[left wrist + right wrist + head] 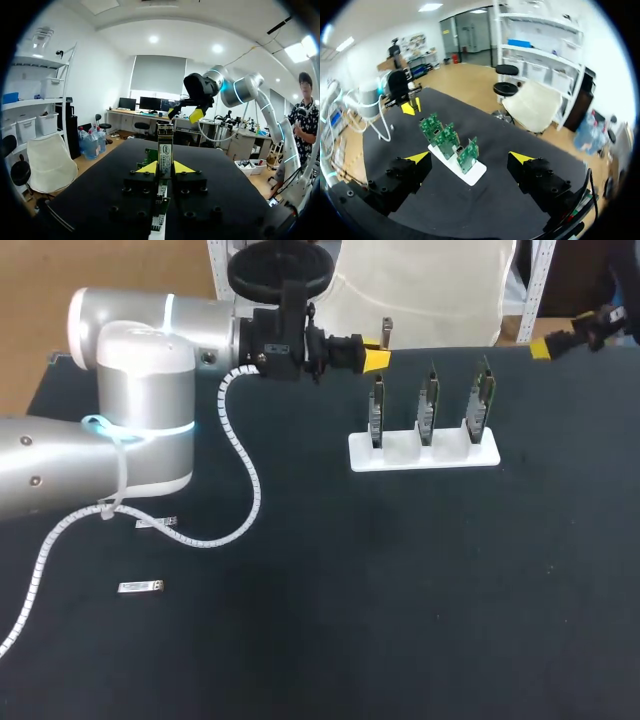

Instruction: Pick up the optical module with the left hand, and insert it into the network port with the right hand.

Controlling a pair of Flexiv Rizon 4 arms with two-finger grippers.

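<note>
Left gripper (165, 168) nearest lens: both yellow-tipped fingers pinch optical module (165, 142) from two sides. Module is slim rectangular metal bar with labelled face, upright, held in air over far part of matte black table (400, 590), just beyond left end of stand. White slotted stand (425, 457) carries three green circuit boards (428, 405), upright in row. Right gripper (470, 157) at far right edge, fingers spread wide. Two small silvery flat bars (140, 587) lie near left, well apart from stand.
</note>
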